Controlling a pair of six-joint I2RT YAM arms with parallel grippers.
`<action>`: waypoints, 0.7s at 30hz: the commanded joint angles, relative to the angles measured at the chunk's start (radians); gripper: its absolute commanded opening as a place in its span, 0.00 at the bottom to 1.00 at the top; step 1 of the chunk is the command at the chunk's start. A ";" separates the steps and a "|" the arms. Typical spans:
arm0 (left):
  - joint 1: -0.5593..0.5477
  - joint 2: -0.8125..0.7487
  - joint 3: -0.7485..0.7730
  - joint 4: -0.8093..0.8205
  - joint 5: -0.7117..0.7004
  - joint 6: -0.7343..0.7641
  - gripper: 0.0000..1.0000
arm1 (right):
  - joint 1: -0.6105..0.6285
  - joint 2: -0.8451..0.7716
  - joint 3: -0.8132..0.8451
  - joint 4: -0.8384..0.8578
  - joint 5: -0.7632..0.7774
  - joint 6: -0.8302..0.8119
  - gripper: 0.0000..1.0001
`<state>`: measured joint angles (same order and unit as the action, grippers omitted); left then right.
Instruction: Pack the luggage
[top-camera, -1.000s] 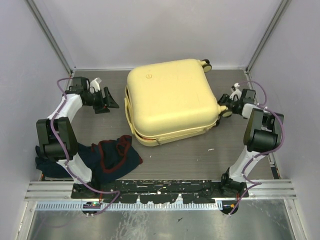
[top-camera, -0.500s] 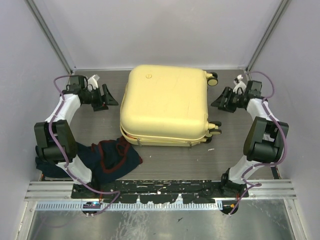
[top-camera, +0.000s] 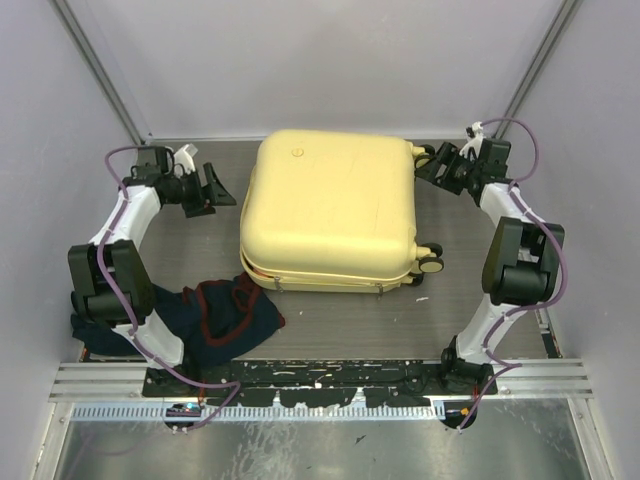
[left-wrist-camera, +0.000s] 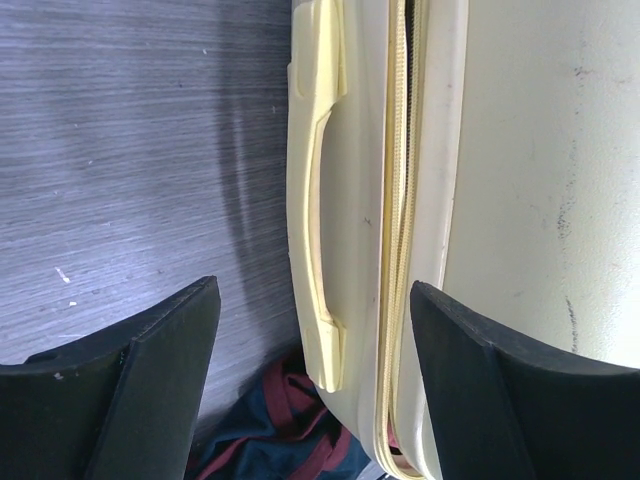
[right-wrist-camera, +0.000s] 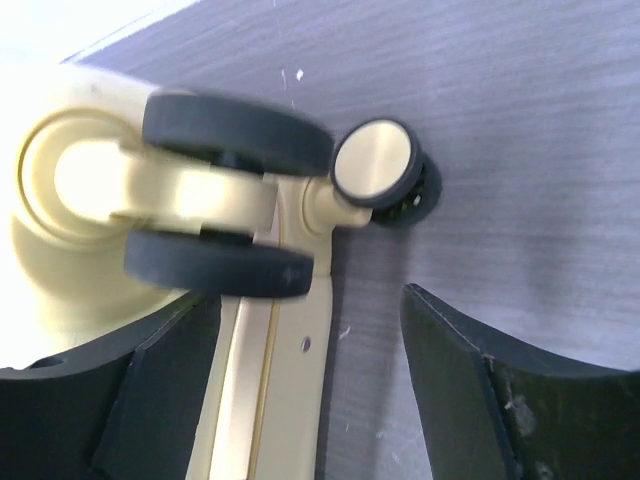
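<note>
Top external view: the luggage (top-camera: 330, 205) lies flat, lid down, at the middle of the surface (top-camera: 190, 260), its wheels on the 3 o'clock side. The left tool (top-camera: 216, 188) hangs just off the case's 9 o'clock side, fingers spread wide and holding nothing. In the left wrist view the yellow handle (left-wrist-camera: 318, 200) and the zip seam (left-wrist-camera: 400, 180) show beyond the gap between those fingers. The right tool (top-camera: 434, 165) sits at the case's 2 o'clock corner, likewise spread wide and empty, with a twin black wheel (right-wrist-camera: 235, 135) just ahead of it in the right wrist view. A dark garment with red trim (top-camera: 235, 310) lies at 7 o'clock of the case, near the left arm's base.
</note>
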<state>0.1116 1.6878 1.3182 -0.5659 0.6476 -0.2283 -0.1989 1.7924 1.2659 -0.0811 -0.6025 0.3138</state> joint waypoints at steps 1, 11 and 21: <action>-0.002 -0.014 0.052 0.042 0.002 -0.006 0.78 | 0.006 0.057 0.108 0.096 -0.017 0.019 0.75; -0.015 0.021 0.055 0.057 0.017 -0.020 0.75 | 0.077 0.079 0.163 0.248 -0.105 0.084 0.69; -0.015 -0.007 0.045 0.114 0.058 -0.059 0.75 | 0.119 0.038 0.191 0.329 -0.113 0.157 0.67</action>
<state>0.1001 1.7145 1.3388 -0.5316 0.6621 -0.2634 -0.1181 1.8877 1.3811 0.0895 -0.6613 0.4240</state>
